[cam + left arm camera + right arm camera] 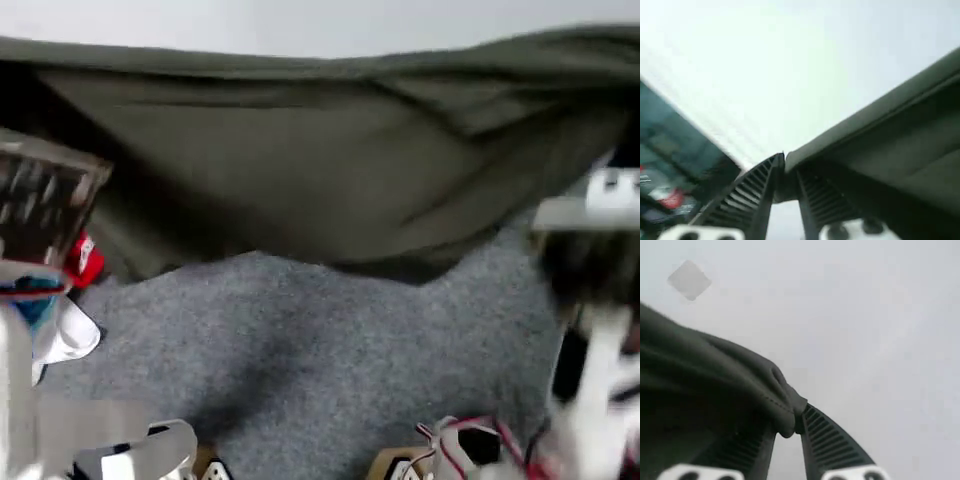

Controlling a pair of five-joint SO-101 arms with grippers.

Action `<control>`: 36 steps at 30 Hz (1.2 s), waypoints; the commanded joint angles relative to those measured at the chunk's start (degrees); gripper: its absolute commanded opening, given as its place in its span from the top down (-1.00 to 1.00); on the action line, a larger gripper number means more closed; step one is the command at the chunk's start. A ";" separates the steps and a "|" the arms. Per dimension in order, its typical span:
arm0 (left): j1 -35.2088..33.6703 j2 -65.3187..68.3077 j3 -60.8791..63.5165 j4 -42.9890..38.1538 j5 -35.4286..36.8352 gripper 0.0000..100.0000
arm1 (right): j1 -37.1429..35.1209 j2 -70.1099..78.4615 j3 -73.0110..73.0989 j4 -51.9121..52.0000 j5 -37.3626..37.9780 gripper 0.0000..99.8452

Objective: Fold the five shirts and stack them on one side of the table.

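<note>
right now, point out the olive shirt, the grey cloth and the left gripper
olive shirt (330,170): high view, middle of the held-up cloth
grey cloth (300,360): high view, flat middle area
left gripper (786,169): left wrist view, between the fingertips pinching the hem

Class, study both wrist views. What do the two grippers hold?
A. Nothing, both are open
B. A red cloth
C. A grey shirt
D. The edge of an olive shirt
D: the left gripper and the right gripper each pinch an edge of the olive shirt, while the grey cloth lies free below.
</note>
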 commanded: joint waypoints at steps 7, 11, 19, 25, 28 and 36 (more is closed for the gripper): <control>-11.43 -0.88 -15.69 2.90 -0.53 0.99 | 1.36 -9.54 -2.37 1.89 10.02 0.98; -11.43 -0.70 -16.31 2.90 -0.62 0.99 | 1.36 -9.71 -1.32 1.89 11.96 0.98; -11.08 -0.26 9.54 2.90 -3.25 0.99 | 0.92 -6.55 16.00 1.71 14.15 0.98; -5.01 -0.09 46.81 2.37 -14.42 0.99 | -5.85 -2.77 34.11 1.36 16.62 0.98; -0.53 -0.09 66.59 -2.81 -19.16 0.99 | -10.59 0.22 44.40 -1.10 16.53 0.98; 7.12 6.86 93.85 -24.97 -20.31 0.99 | -17.27 8.31 65.58 -21.49 15.74 0.98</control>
